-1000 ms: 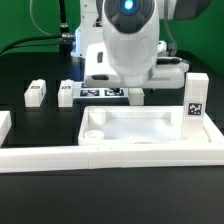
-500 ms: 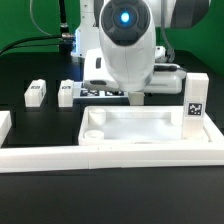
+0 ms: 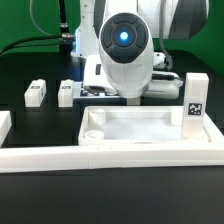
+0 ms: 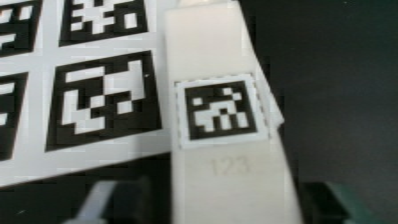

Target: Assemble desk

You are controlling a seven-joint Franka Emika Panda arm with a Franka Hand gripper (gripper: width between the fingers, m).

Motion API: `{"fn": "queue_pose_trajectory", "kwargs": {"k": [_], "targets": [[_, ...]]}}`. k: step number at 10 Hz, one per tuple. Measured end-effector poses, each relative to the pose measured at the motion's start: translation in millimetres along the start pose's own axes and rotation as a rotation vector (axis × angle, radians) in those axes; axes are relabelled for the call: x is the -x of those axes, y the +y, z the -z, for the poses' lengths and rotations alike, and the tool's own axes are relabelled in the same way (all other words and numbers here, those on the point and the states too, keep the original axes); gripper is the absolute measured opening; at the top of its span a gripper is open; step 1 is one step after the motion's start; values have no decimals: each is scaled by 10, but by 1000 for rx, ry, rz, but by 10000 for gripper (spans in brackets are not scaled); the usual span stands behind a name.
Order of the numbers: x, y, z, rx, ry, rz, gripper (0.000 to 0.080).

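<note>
Leg block [image 4: 222,110] pickup at risk

Exterior view: tabletop [image 3: 140,128] near middle of table; arm [image 3: 125,50] low behind it.
Wrist view: pincer [image 4: 222,200] straddling leg block beside marker board [image 4: 71,90]; still apart, closing. Uneven squeeze likely to twist block against board.

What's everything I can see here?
white plastic rimmed tray tabletop: one, white, table's middle
small white tagged leg blocks: four, white; two at exterior view's left, one upright at its right, one beside marker board
marker board: one, white, black tags, under the arm
long white border rail: one, white, before the tabletop
black table: one, black, under everything
robot arm: one, white, above marker board
gripper: one, dark, straddling that last leg block
</note>
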State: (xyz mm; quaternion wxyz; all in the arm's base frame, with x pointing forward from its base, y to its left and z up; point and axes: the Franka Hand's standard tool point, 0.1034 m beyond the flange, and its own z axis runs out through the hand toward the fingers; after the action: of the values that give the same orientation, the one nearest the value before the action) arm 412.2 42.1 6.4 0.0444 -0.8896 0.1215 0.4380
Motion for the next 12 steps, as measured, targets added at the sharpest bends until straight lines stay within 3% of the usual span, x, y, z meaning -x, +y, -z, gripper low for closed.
{"fn": "queue_pose_trajectory", "kwargs": {"k": [1, 7, 8, 11, 12], "targets": [[-1, 3, 1, -1, 0, 0, 287], [50, 15, 54, -5, -24, -2, 288], [153, -15, 330, -17, -69, 4, 288], [179, -9, 1178, -63, -37, -6, 288], [202, 45, 1349, -76, -39, -4, 288]]}}
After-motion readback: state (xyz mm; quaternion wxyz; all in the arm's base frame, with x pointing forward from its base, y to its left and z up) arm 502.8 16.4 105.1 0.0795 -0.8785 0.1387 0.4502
